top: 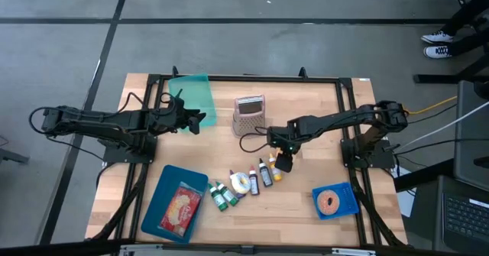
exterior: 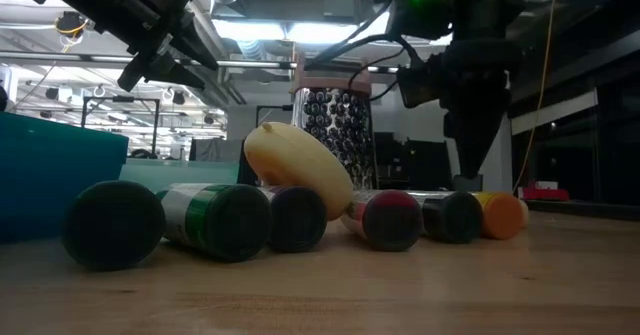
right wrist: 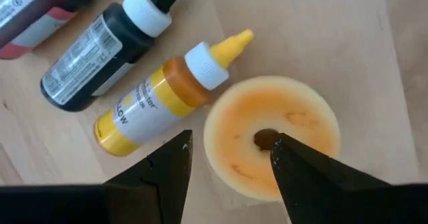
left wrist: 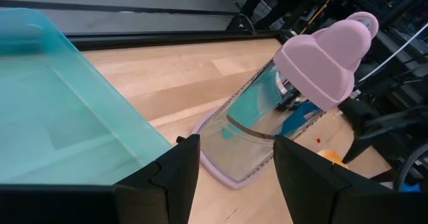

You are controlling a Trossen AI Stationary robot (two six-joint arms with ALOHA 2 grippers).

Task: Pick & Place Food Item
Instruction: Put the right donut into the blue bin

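Note:
A round cream-and-orange food piece [right wrist: 271, 140] with a dark spot in its middle stands on the table beside a yellow bottle [right wrist: 160, 97]. My right gripper [right wrist: 231, 164] hangs open just above it, fingers pointing down, one on either side of the view of it; I see no touch. In the high view this gripper [top: 284, 163] is at the right end of the bottle row. My left gripper [left wrist: 234, 177] is open and held above the table at the far left, by the teal bin [top: 189, 102].
Several small bottles [top: 244, 186] lie in a row mid-table, with a pale yellow disc [exterior: 295, 165] leaning on them. A metal grater [top: 248, 115] with a pink handle stands behind. A blue tray [top: 157, 214] holds a packet; a blue plate [top: 348, 206] holds a doughnut [top: 329, 201].

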